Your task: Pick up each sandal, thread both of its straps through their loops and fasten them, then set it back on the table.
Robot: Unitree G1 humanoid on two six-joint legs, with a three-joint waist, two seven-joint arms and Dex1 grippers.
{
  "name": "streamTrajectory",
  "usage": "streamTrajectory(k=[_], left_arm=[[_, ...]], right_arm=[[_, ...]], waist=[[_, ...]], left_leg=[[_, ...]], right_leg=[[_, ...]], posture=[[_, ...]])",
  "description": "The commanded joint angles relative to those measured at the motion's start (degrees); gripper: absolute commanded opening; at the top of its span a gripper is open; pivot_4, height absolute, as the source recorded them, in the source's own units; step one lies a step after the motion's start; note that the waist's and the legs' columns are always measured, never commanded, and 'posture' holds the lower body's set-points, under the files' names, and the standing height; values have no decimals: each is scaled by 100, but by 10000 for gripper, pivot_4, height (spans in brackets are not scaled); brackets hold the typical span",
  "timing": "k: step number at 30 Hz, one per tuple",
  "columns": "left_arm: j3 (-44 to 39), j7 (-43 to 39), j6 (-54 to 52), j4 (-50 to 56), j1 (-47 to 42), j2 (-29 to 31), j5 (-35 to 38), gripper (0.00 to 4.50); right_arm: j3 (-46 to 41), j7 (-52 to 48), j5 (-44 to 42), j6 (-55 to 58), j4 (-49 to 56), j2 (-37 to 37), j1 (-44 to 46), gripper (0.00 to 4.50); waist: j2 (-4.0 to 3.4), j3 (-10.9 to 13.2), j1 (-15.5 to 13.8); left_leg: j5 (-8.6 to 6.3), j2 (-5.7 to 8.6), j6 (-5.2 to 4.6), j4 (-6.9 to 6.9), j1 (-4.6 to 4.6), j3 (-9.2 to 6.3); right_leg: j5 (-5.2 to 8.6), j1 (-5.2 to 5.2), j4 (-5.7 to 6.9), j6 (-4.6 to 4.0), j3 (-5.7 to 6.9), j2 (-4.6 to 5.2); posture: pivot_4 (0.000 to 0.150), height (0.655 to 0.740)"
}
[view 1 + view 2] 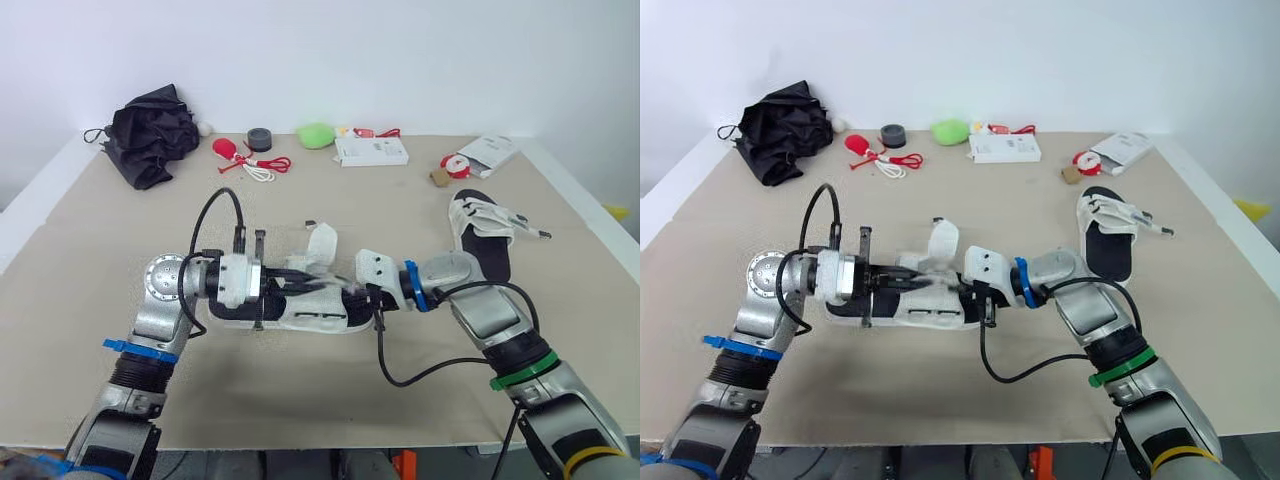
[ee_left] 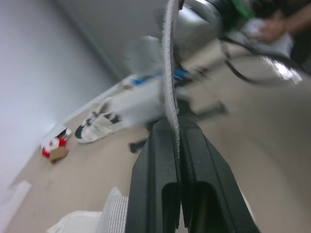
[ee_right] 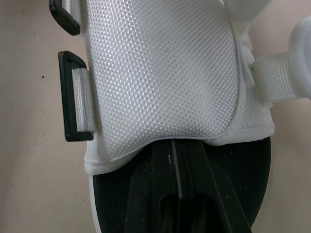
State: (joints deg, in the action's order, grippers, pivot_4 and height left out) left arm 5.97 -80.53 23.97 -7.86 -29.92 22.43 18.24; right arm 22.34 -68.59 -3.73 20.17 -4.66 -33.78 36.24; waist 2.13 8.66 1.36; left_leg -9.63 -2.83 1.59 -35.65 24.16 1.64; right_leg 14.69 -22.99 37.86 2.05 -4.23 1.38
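Status: early stage. White mesh sandal with black sole (image 1: 310, 315) sits mid-way across the beige table (image 1: 120, 230), between both grippers (whether it is lifted clear of the surface cannot be told). Left gripper (image 2: 173, 127) is clamped on a thin white strap (image 2: 169, 73), seen edge-on between its fingers. Right gripper (image 3: 179, 150) has its fingers drawn together, tips tucked under the hem of the upper; what they pinch is hidden. Black rectangular loops (image 3: 73, 97) carry no threaded strap, so both fastenings are outstanding. Second white sandal (image 1: 487, 238) rests toward the far right; one strap end trails loose, so it probably needs the same work.
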Motion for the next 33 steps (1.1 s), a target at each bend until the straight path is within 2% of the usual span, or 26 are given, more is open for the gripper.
streamTrajectory(k=[1, 4, 7, 8, 11, 12, 16, 20, 22, 23, 25, 29, 33], left_arm=[[48, -510, 1253, -474, -144, 227, -41, 942], [109, -552, 1489, -660, -201, 246, 23, 942], [93, -703, 1382, -675, 24, 630, 11, 7853], [109, -760, 1278, -599, 124, 777, 24, 12116], [66, -828, 859, -116, 532, 1178, 333, 13371], [-13, -667, 754, -21, 611, 1225, 376, 17798], [-148, -211, 413, 222, 743, 1303, 322, 27051], [-317, 52, -1057, 1266, 1424, 1881, 884, 27051], [-508, 67, -2583, 1885, 2119, 2739, 1474, 27051], [-625, 98, -3429, 2159, 2501, 3184, 1822, 27051], [-813, 282, -4721, 2602, 3076, 3828, 2483, 27051], [-879, 1106, -5818, 3157, 3640, 3731, 3028, 27051], [-528, 2243, -6533, 3539, 3540, 2955, 3194, 27051]], right_arm=[[346, -60, 331, 287, -233, -150, -285, 0], [344, -61, 333, 291, -226, -150, -289, 0], [361, -86, 323, 316, -184, -137, -305, 0], [365, -92, 321, 317, -181, -137, -306, 0], [389, -115, 321, 305, -196, -126, -293, 0], [397, -123, 330, 289, -230, -110, -273, 0], [429, -165, 351, 234, -340, -28, -195, 0], [448, -177, 351, 220, -366, 4, -161, 0], [454, -182, 351, 202, -372, 3, -171, 0], [456, -186, 353, 199, -370, 6, -177, 0], [468, -181, 355, 190, -374, 13, -184, 0], [464, -181, 332, 216, -350, 49, -208, 0], [498, -170, 328, 261, -215, 47, -284, 0]], waist=[[0, 0, 0], [0, 0, 0], [-1, 0, -1], [-1, 0, 2], [-4, 0, 9], [-4, 0, 6], [-1, 1, -5], [0, 1, 19], [-2, 0, 23], [15, 7, 113], [-8, 11, 115], [-20, 16, 67], [-10, 12, 67]], left_leg=[[0, -2, 0, 0, 0, 1], [-3, -8, -5, 4, 8, 4], [-5, -12, -8, 9, 12, 2], [-5, -14, -8, 10, 12, 1], [-5, -16, -8, 18, 12, 2], [-7, -19, -8, 20, 12, 4], [-9, -20, -9, 19, 12, 1], [-9, -28, -8, 21, 11, 9], [-13, -36, -7, 26, 13, 14], [-15, -42, -8, 29, 12, 14], [-32, -79, 6, 33, 3, 7], [-35, -76, 11, 33, -17, 0], [-36, -77, 12, 31, -26, 1]], right_leg=[[0, -6, -10, 0, 0, 0], [-4, -4, -16, -1, 6, -1], [-4, -2, -16, -1, 12, -8], [-4, -3, -16, -1, 12, -12], [-1, -6, -16, -3, 12, -12], [1, -8, -16, -5, 12, -11], [4, -17, -17, -6, 17, -7], [2, -20, -17, -11, 19, -9], [3, -16, -17, -17, 19, -11], [7, -21, -17, -20, 21, -16], [27, -21, -14, -45, 31, -38], [52, -26, -5, -53, 50, -14], [52, -26, -5, -53, 40, -6]], posture=[[1500, 7400], [1500, 7400], [1500, 7400], [1500, 7400], [1500, 7400], [1500, 7400], [1500, 7400], [1500, 7400], [1500, 7400], [1500, 7400], [1500, 7400], [1500, 7400], [1500, 7400]])
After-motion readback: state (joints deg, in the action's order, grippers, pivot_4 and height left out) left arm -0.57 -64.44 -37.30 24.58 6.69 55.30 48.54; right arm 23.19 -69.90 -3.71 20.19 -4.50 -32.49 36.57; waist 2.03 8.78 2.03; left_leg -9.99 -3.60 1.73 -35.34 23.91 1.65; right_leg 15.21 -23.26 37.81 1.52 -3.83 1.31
